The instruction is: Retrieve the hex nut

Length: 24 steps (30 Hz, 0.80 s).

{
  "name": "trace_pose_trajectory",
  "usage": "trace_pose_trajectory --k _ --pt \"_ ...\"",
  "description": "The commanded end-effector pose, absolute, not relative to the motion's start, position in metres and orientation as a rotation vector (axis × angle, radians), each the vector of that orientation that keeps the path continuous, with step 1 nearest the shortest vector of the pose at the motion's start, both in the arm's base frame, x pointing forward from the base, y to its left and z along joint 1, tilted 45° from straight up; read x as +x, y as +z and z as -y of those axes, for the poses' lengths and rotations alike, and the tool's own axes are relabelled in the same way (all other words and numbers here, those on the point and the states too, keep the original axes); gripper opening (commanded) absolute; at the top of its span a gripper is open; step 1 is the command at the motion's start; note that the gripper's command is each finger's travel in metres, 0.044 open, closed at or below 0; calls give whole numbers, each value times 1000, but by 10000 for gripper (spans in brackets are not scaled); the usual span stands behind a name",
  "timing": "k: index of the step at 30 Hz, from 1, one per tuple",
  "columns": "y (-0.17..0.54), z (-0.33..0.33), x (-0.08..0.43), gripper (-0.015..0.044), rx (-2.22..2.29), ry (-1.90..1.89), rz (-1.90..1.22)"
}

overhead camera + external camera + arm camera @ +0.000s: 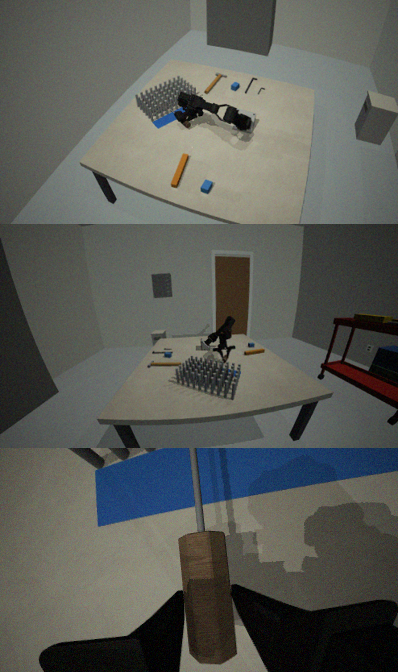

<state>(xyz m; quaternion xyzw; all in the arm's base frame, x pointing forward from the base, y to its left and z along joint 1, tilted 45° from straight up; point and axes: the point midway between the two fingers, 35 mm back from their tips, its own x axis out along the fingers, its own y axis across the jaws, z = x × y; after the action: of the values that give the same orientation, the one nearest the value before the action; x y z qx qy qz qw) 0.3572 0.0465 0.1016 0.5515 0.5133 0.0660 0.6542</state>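
Note:
My gripper [207, 592] is shut on the wooden handle [204, 560] of a tool. The tool's thin grey metal rod [197, 493] runs forward over the blue taped strip [135, 490] [161, 122] and out of the top of the wrist view; its tip is not seen. The handle's end [186, 124] shows below the gripper in the top view. The grey metal spacers [159, 97] [205, 375] stand upright in rows behind the strip; a few bases [87, 455] show at the wrist view's top left. I cannot see the hex nut in any view.
A hammer [213, 84] [165, 364], a blue block [234, 86] and two dark hooked keys [250, 85] [261, 90] lie beyond the arm. An orange bar [180, 170] [254, 352] and another blue block [206, 186] [251, 345] lie on the other side.

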Motion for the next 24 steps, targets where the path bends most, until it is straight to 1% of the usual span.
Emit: trace_pose_trajectory --k 1,24 --pt "101 -46 360 0 1247 159 -1162" --pt "97 -40 372 0 1247 159 -1161"
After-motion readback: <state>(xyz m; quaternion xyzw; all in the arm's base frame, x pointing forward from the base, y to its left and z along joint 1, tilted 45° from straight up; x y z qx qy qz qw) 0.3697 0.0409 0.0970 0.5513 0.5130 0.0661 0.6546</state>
